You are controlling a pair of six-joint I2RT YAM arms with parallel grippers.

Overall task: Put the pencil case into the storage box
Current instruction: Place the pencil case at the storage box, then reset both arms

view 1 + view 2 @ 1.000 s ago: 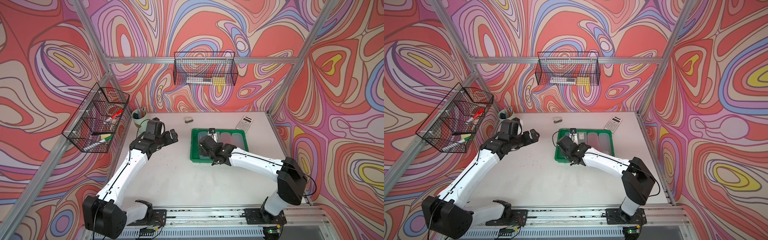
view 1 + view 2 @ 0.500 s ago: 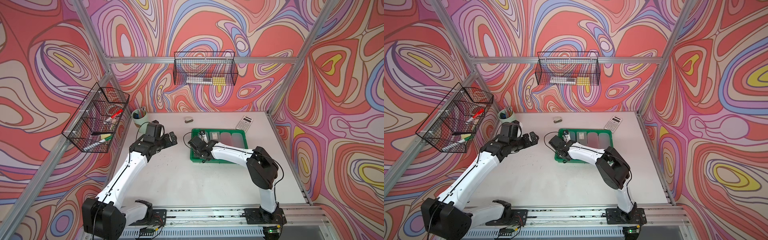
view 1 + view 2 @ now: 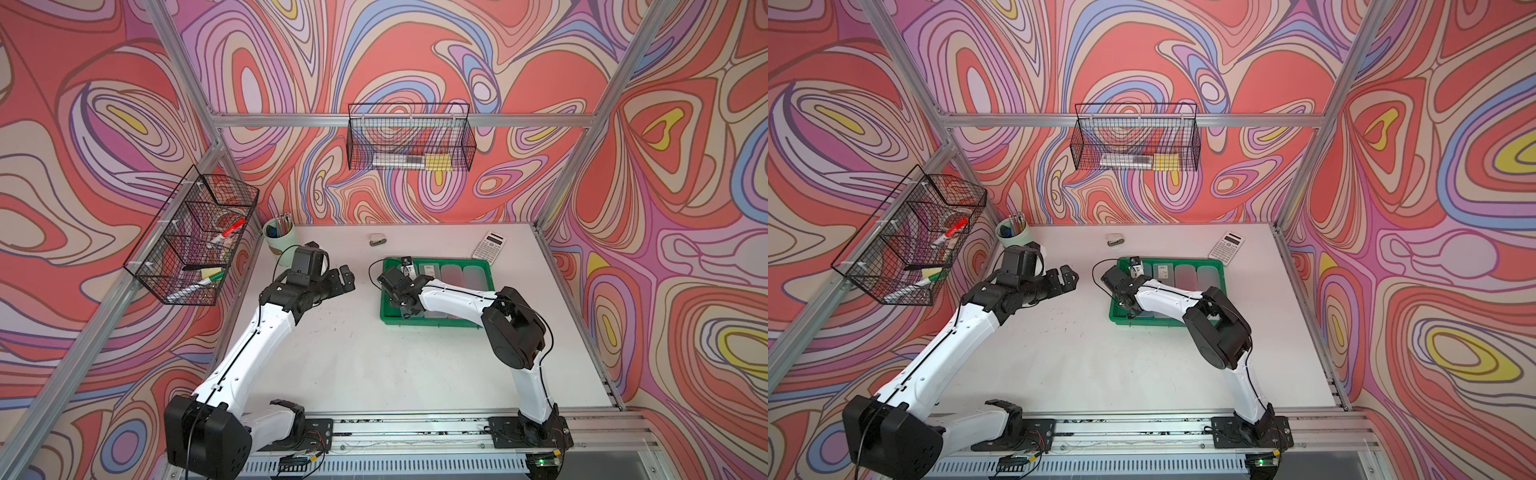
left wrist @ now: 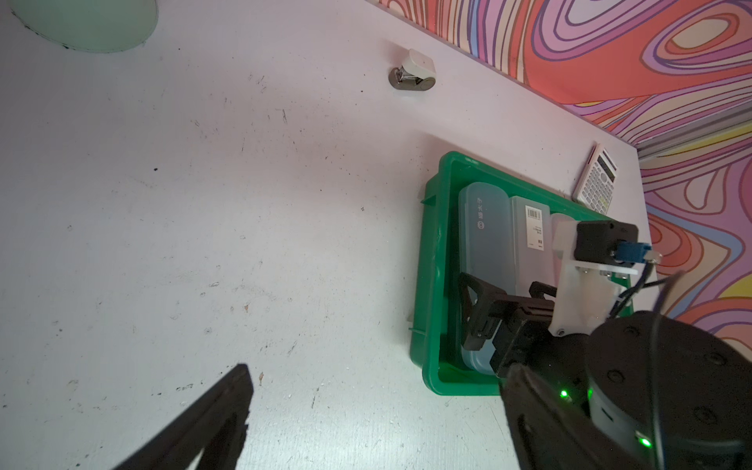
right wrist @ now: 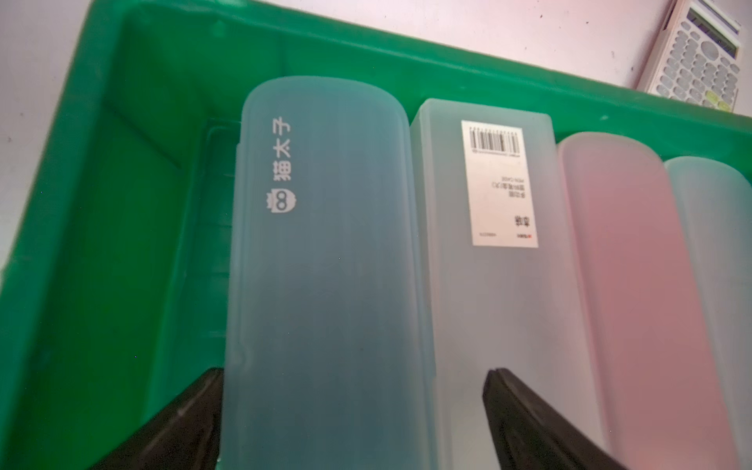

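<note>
The storage box [image 3: 439, 323], a shallow bright green tray, sits right of the table's middle in both top views [image 3: 1142, 323]. Several pencil cases lie abreast in it: a blue one [image 5: 325, 244] at the left end, then a clear one with a barcode label [image 5: 447, 325], a pink one [image 5: 635, 264] and a pale green one [image 5: 716, 244]. My right gripper [image 5: 353, 372] hangs open over the blue case's near end; one finger is beside it, the other stands apart over the clear case. My left gripper [image 4: 378, 366] is open and empty above bare table, left of the box.
A calculator [image 3: 489, 248] lies behind the box's right corner. A small stapler [image 3: 376, 240] sits near the back wall. A green pen cup [image 3: 279, 235] stands at the back left. Black wire baskets hang on the left wall [image 3: 191, 241] and back wall [image 3: 409, 139].
My right gripper has slid left along the box to its left end, with the elbow drawn in. The left gripper has stayed in much the same place.
</note>
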